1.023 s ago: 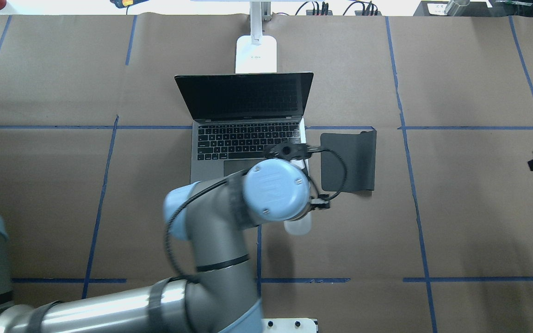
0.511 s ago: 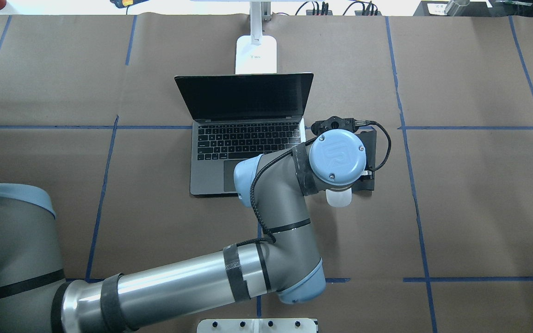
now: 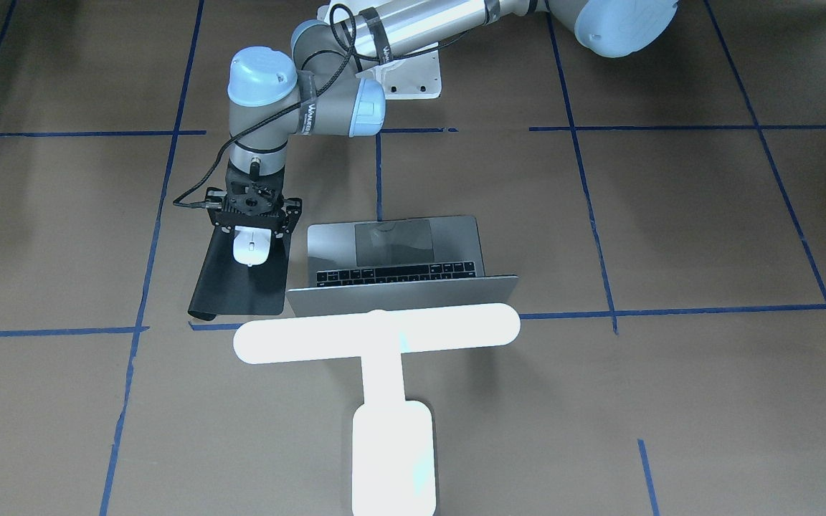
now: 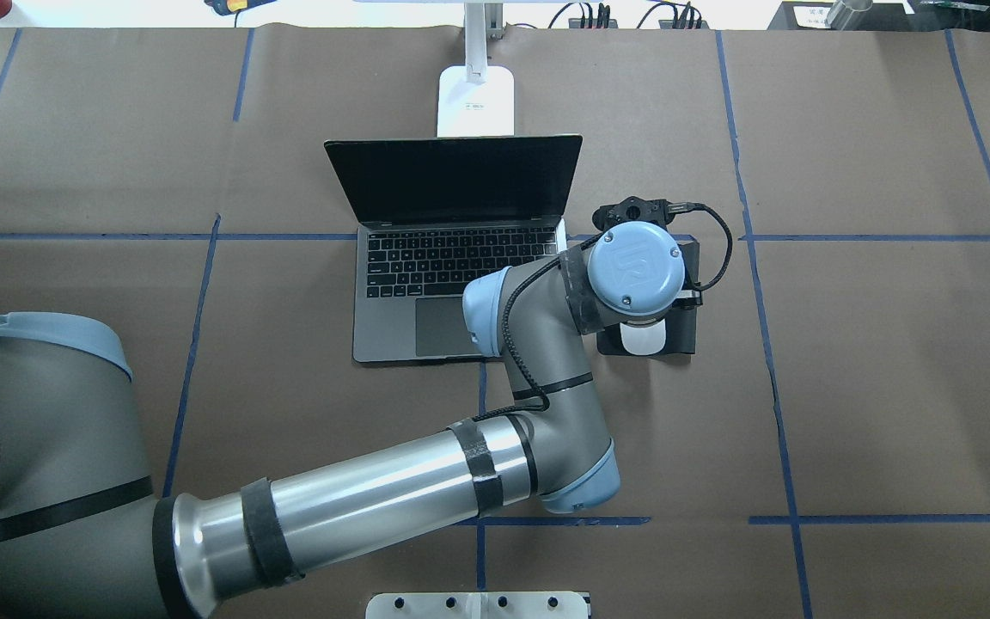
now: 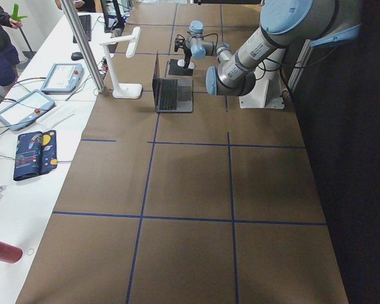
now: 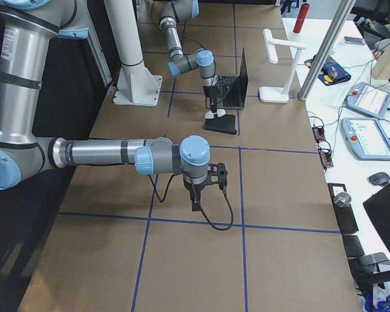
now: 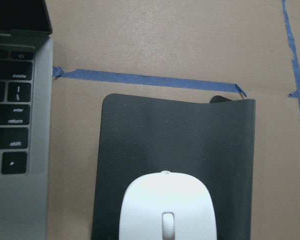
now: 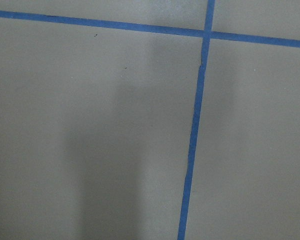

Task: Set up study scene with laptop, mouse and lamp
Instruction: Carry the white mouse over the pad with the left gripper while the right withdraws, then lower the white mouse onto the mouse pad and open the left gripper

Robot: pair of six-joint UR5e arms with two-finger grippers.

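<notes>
Mouse is clamped in the left gripper, jaws closed on its sides, the far end poking out from under the claw. It sits over the near part of a black mat, the part closer to the robot; cannot tell if it touches the mat or hangs just above it. Wrist view shows the mouse centred across the mat's width, scroll wheel visible, fingers out of frame. The mat lies just beside the laptop on the robot's right, a narrow strip of brown paper between them, one far corner curled up. The laptop is open, screen dark, keyboard facing the robot. The lamp stands behind the laptop lid on the side away from the robot, unlit, its bar running parallel to the lid and roughly as wide, its base near the lid's back. The left arm reaches past the laptop's front right corner, wrist pointing down at a slight tilt. The right gripper is well apart from the laptop, toward the robot's right end of the table, pointing down over bare paper near a blue tape crossing; its jaws are apart.
</notes>
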